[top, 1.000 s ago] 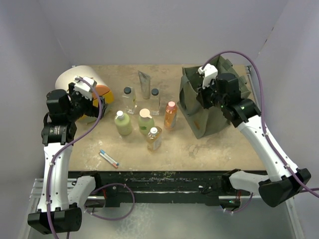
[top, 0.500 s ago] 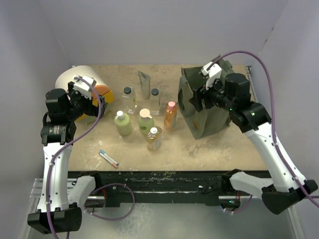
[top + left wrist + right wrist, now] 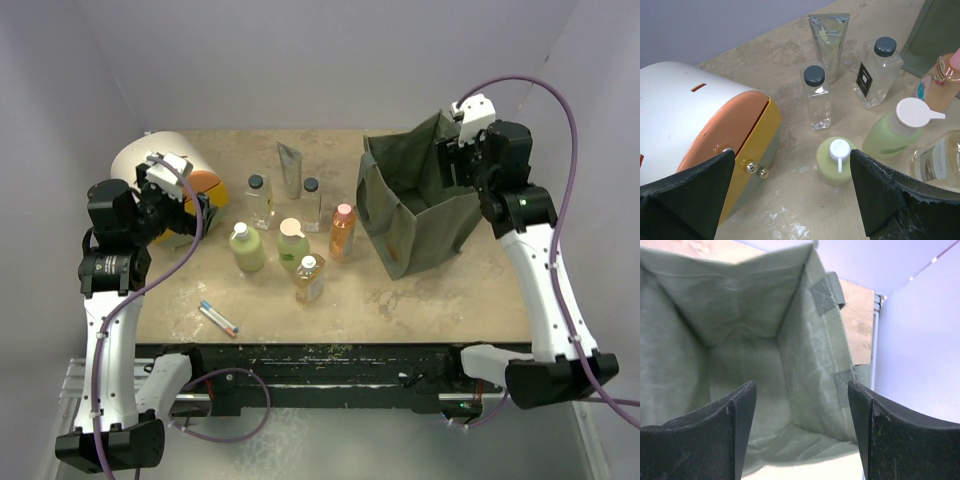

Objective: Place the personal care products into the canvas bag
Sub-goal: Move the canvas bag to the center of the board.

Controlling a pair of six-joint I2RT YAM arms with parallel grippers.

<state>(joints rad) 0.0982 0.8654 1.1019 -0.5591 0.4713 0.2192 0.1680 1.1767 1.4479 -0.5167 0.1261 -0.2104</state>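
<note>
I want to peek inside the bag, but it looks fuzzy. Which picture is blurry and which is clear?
Right wrist view: the canvas bag looks soft and blurry, most of all along its top edge. Left wrist view: the clear bottle and silver tube are sharp. Top external view: the light is even and the shadows are faint.

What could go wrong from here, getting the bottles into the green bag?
1. The pale green pump bottle, the green flip-cap bottle and the amber bottle stand close together; the open left tool reaching for one may topple neighbours.
2. The olive-green canvas bag is soft, its walls leaning; the open right tool above it could snag a strap or push a wall in.
</note>
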